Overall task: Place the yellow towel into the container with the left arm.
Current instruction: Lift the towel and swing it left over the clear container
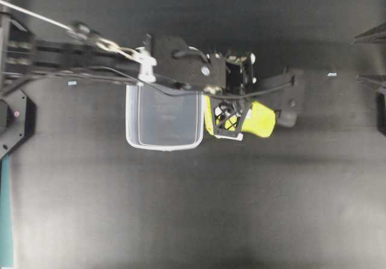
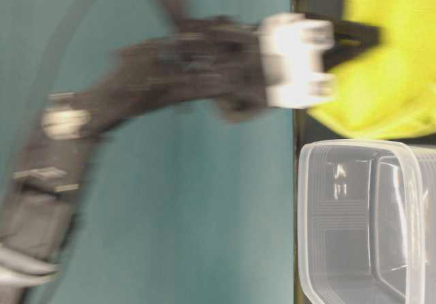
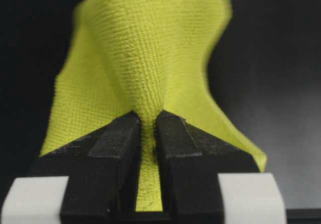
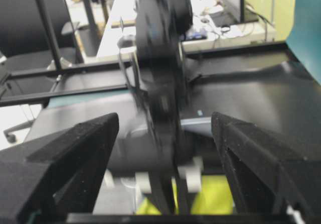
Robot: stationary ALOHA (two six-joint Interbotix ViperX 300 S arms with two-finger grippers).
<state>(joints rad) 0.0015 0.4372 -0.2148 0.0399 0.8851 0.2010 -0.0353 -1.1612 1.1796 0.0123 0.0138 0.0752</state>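
Note:
The yellow towel (image 1: pixel 260 119) is bunched and pinched in my left gripper (image 1: pixel 232 123), just to the right of the container (image 1: pixel 164 118) in the overhead view. In the left wrist view the black fingers (image 3: pixel 118 138) are closed tight on a fold of the towel (image 3: pixel 150 58), which hangs out from my left gripper (image 3: pixel 148 121). The container is a clear rectangular tub, empty, and also shows in the table-level view (image 2: pixel 368 215) beside the towel (image 2: pixel 388 58). My right gripper (image 1: pixel 365 58) is open and empty at the far right edge, facing the left arm (image 4: pixel 160 73).
The left arm (image 1: pixel 90 52) reaches from the left edge over the container's far rim. A teal strip (image 1: pixel 6 215) runs along the left table edge. Small white tape marks (image 1: pixel 72 83) lie on the black table (image 1: pixel 211 208).

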